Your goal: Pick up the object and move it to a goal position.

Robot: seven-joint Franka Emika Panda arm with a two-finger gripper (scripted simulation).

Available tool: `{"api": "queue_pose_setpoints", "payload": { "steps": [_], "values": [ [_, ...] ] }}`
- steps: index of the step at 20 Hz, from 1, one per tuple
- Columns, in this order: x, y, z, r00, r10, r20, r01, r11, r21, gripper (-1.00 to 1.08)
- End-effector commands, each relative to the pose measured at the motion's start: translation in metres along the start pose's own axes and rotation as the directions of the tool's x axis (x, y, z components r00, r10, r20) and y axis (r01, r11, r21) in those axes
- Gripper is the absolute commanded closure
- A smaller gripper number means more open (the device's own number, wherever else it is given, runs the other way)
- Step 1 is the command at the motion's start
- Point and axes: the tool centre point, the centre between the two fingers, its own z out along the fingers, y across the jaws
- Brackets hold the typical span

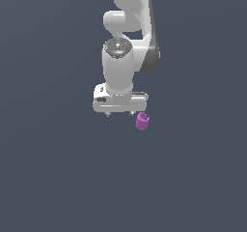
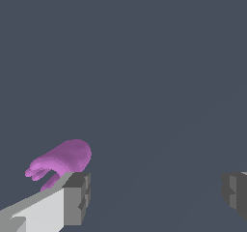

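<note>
Now the gripper (image 1: 120, 114) is hanging with its fingers (image 2: 77, 197) spread wide and gripping nothing, the object (image 1: 142, 121) sitting just outside one fingertip rather than between them, so closing here is risking a knock that sends it rolling.

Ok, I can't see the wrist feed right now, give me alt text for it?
Open gripper over a plain dark grey surface, its two grey fingertips far apart with nothing between them. The small purple object lies just outside one fingertip, not in the gap, and looks ungrasped.
</note>
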Motion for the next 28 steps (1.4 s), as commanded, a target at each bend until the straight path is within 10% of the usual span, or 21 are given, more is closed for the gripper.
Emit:
{"api": "queue_pose_setpoints", "payload": {
  "steps": [1,13,28],
  "values": [
    [0.000,0.000,0.000,1.000,0.000,0.000,0.000,1.000,0.000,-0.92],
    [0.005,0.032,-0.001,1.000,0.028,-0.004,-0.028,1.000,-0.008,-0.92],
    [-0.009,-0.028,0.024,0.996,0.094,-0.007,-0.094,0.996,-0.005,-0.92]
  ]
}}
